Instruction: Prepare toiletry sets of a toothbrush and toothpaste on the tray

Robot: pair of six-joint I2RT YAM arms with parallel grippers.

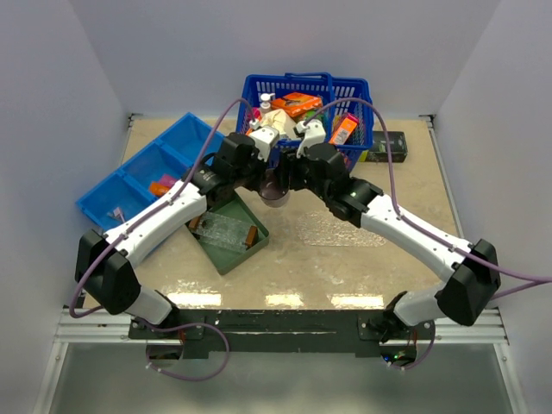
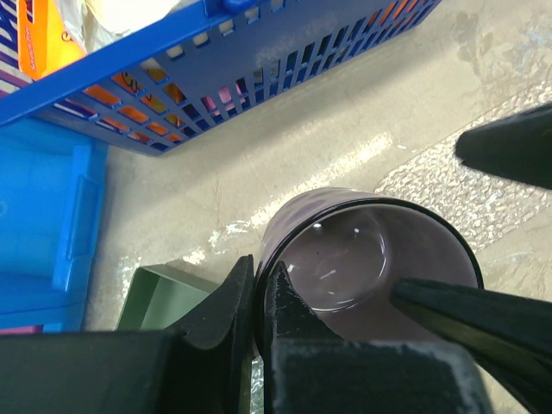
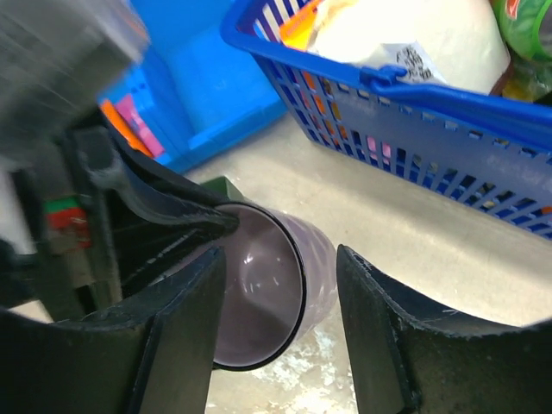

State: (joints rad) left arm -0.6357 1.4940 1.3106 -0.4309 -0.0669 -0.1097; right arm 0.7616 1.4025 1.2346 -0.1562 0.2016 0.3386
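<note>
My left gripper [image 2: 259,272] is shut on the rim of a purple mug [image 2: 371,250], one finger inside and one outside. My right gripper [image 3: 280,259] is open and straddles the opposite wall of the mug [image 3: 297,276], with gaps on both sides. Both grippers meet over the table's middle, in front of the basket. The clear tray [image 1: 226,229] with brown handles lies on the dark green tray [image 1: 220,256]. An orange and a pink toothpaste tube [image 3: 129,121] lie in the blue divided bin [image 1: 129,177]. I cannot make out a toothbrush.
A blue basket [image 1: 345,95] full of packets and bottles stands at the back centre, just beyond the mug. A dark box [image 1: 392,147] sits to its right. A crinkled clear sheet [image 1: 341,228] lies on the table under the right arm.
</note>
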